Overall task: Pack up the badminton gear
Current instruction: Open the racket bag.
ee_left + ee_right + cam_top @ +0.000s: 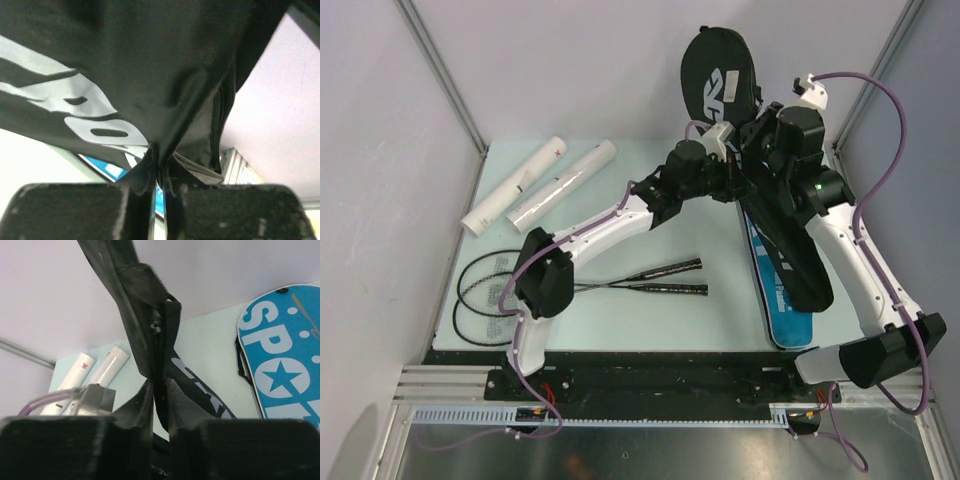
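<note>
My left gripper: pinched shut on a fold of the bag. My right gripper: clamped on its zip edge. Bag: black, limp, top end lifted, seemingly unfilled. Left of bag: two rackets, unpacked. Beyond those: two white tubes, unpacked.

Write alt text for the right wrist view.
Right gripper pinches the black zippered edge of the bag, held up above the table. Behind: two white tubes at left, a blue panel lettered SPO at right.
</note>
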`<state>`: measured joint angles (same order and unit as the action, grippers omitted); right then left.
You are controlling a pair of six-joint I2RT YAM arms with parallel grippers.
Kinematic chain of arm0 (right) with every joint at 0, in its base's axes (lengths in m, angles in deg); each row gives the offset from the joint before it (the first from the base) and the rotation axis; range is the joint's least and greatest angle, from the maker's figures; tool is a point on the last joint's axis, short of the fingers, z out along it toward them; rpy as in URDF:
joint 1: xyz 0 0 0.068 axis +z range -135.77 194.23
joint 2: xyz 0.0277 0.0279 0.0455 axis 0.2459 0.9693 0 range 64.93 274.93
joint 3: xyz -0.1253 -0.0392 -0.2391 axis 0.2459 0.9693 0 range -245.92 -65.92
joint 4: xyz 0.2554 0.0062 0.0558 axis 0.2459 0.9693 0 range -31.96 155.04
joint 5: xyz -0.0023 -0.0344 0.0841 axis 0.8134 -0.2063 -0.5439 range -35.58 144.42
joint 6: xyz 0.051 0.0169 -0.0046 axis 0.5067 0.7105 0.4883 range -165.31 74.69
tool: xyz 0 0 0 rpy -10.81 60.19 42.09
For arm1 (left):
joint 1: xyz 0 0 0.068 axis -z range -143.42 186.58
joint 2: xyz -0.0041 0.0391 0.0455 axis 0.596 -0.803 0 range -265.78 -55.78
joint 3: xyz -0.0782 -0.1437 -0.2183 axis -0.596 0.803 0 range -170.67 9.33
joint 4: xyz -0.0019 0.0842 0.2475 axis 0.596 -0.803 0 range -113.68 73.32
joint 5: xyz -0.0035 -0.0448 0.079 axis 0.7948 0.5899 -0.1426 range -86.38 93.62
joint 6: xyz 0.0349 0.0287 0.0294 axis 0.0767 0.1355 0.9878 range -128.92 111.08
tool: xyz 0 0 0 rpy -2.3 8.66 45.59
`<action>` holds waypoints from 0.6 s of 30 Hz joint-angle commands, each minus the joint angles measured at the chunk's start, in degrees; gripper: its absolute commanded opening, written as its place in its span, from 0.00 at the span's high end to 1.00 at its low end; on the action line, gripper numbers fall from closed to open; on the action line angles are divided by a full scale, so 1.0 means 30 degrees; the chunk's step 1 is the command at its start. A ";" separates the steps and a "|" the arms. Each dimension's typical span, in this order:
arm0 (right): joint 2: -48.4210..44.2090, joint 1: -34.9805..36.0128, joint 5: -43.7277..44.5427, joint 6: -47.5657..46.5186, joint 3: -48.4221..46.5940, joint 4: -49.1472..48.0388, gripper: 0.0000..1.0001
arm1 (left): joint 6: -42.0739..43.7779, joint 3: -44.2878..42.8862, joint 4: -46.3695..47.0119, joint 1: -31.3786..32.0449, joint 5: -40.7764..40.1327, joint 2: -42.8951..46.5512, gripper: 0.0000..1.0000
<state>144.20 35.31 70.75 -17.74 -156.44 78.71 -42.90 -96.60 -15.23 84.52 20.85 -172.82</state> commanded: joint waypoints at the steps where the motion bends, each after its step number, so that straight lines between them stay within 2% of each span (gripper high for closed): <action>1: -0.1078 -0.0813 -0.2302 -0.0604 0.0933 -0.0591 0.72 | 0.0396 -0.0843 0.0570 -0.0393 0.0991 -0.0071 1.00; 2: -0.1254 -0.1338 -0.3500 -0.1187 0.1196 -0.0474 0.62 | 0.0514 -0.0813 0.0570 -0.0482 0.1313 0.0045 1.00; 3: -0.1574 -0.2271 -0.5688 -0.1425 0.1721 -0.0125 0.43 | 0.0747 -0.0755 0.0541 -0.0628 0.1664 0.0307 1.00; 6: -0.1870 -0.3449 -0.8251 -0.3911 0.1989 0.2187 0.29 | 0.1681 -0.0462 0.0570 -0.0863 0.2513 0.0835 1.00; 11: -0.2428 -0.3278 -0.7438 -0.6755 0.2312 0.5612 0.22 | 0.2360 0.0504 0.0512 -0.1215 0.3744 0.1627 1.00; 13: -0.2485 -0.2899 -0.5631 -0.7752 0.2399 0.6351 0.22 | 0.2594 0.1174 0.0512 -0.1420 0.3923 0.2151 1.00; 15: -0.2486 -0.2750 -0.4949 -0.9008 0.2809 0.6296 0.21 | 0.2828 0.1733 0.0512 -0.1537 0.4302 0.2563 1.00; 18: -0.1785 -0.2516 -0.4892 -0.9249 0.2898 0.5623 0.21 | 0.3208 0.2700 0.0512 -0.1626 0.5182 0.3267 1.00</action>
<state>138.10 26.96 53.73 -39.69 -148.07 95.19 -36.84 -90.48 -16.71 80.13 31.30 -170.13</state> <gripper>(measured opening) 0.785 0.007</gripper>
